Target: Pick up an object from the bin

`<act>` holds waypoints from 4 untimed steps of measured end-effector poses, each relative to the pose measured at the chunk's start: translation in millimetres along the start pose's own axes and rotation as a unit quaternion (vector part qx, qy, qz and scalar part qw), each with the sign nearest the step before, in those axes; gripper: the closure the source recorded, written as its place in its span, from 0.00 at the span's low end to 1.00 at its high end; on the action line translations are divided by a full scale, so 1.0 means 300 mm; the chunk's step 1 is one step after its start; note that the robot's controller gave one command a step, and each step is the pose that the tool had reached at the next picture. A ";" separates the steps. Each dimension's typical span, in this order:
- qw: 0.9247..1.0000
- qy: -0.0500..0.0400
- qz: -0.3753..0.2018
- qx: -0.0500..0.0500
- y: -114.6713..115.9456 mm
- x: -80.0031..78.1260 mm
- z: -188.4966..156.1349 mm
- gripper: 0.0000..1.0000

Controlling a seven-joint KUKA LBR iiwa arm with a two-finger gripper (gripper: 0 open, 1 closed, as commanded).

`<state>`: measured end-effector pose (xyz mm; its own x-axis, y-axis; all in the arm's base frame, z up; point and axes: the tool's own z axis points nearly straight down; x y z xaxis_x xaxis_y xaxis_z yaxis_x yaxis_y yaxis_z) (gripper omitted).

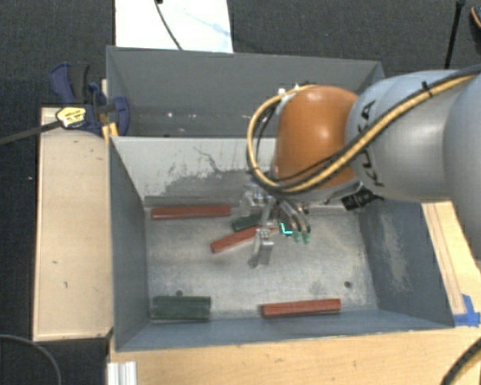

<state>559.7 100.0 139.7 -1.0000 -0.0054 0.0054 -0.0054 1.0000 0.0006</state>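
Beneath the orange wrist cover (313,131), low over the middle of the bin (184,171): the claw (264,251), grey metal, pointing down at the floor. Whether it is clenched or released cannot be told from this angle. A small teal light glows just right of it on the wrist, and yellow-and-black cables (260,139) loop round the smooth, rounded cover above.

Item 1. Tilted bar (231,244), reddish-brown, matt, long and narrow with squared ends. It lies flat just left of the claw. Its long axis runs slantwise, the right end higher in the picture and reaching to the claw, the left end lower and pointing away from it. Whether that right end touches the claw or sits within it cannot be made out.

Item 2. Small dark green piece (242,224), short and blocky, just up and left of the claw and close above the tilted bar's right end. Its shape is partly hidden by the wrist.

Item 3. Upper bar (190,211), reddish-brown, same slim form, lying level well to the claw's upper left, along the foot of the back wall.

Item 4. Lower bar (301,308), reddish-brown, lying nearly level below and slightly right of the claw, near the front wall.

Item 5. Dark green block (180,305), stubby and rectangular, dull surface, well to the claw's lower left, in the front corner.

Container: grey sheet metal with sloping walls. Pale scuffs and scratches mark the back wall up and left of the claw, and the floor is dull and lightly speckled.
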 end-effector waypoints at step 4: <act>1.000 -0.002 -0.017 0.000 -0.096 0.051 0.217 1.00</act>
<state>544.2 71.2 74.6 -0.9992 -0.0388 0.0007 -0.0388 0.9992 0.0004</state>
